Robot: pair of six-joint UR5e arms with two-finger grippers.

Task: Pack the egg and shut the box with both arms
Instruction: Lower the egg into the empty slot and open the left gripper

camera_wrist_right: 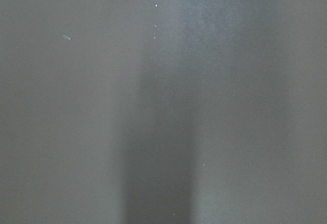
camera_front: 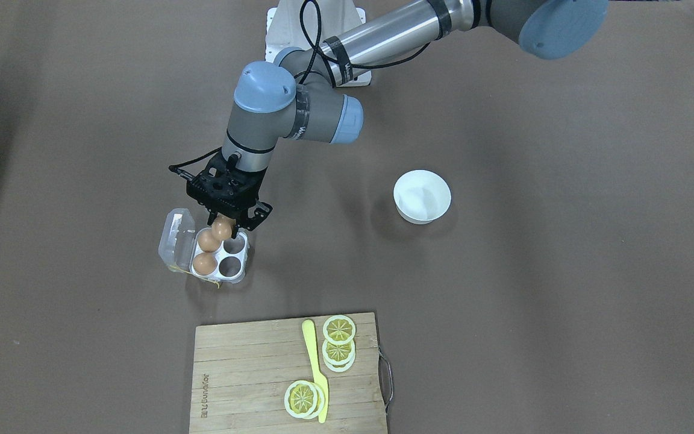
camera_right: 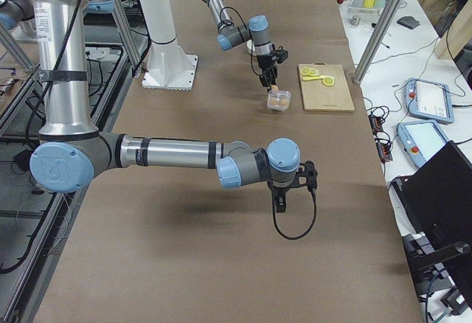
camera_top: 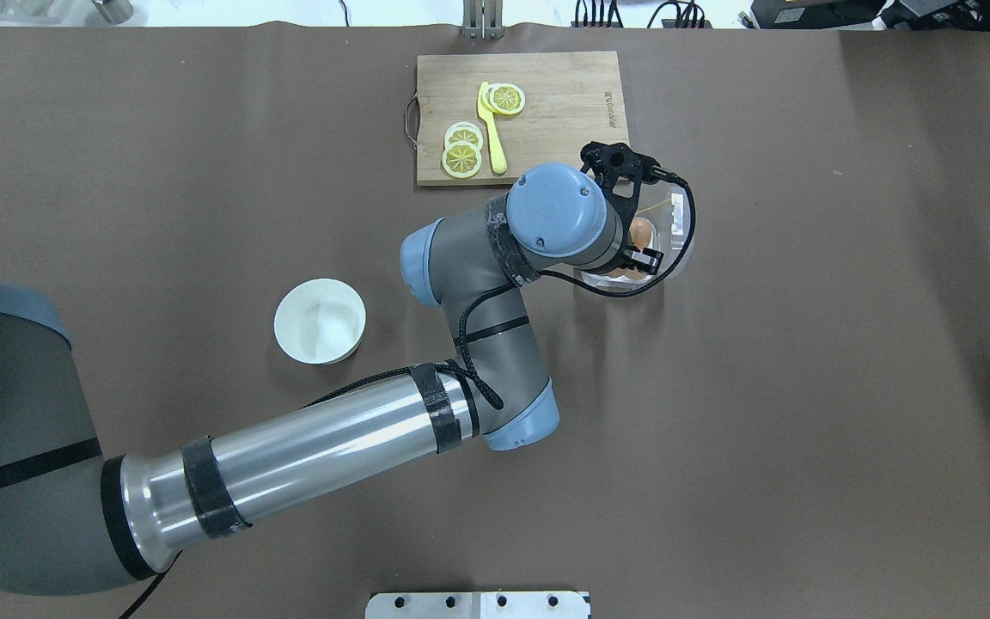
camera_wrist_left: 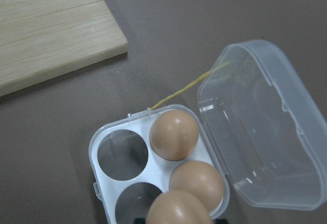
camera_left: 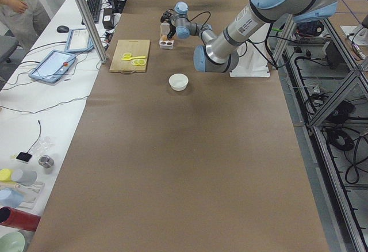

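My left gripper [camera_front: 229,225] is shut on the egg [camera_front: 221,228] and holds it just above the box [camera_front: 238,276], over the tray's near empty cup. The box is a clear four-cup carton with its lid [camera_front: 175,237] open to the side. Two brown eggs [camera_front: 208,241] fill the cups by the hinge; the other two cups are empty. In the left wrist view the held egg [camera_wrist_left: 179,209] is at the bottom edge above the tray [camera_wrist_left: 102,141]. My right gripper [camera_right: 284,196] shows only in the exterior right view, low over bare table; it is open.
A white bowl [camera_front: 422,196] stands apart from the box. A wooden cutting board [camera_front: 244,374] holds lemon slices [camera_front: 339,330] and a yellow knife [camera_front: 315,361]. The white mounting stand [camera_front: 278,33] is at the robot's base.
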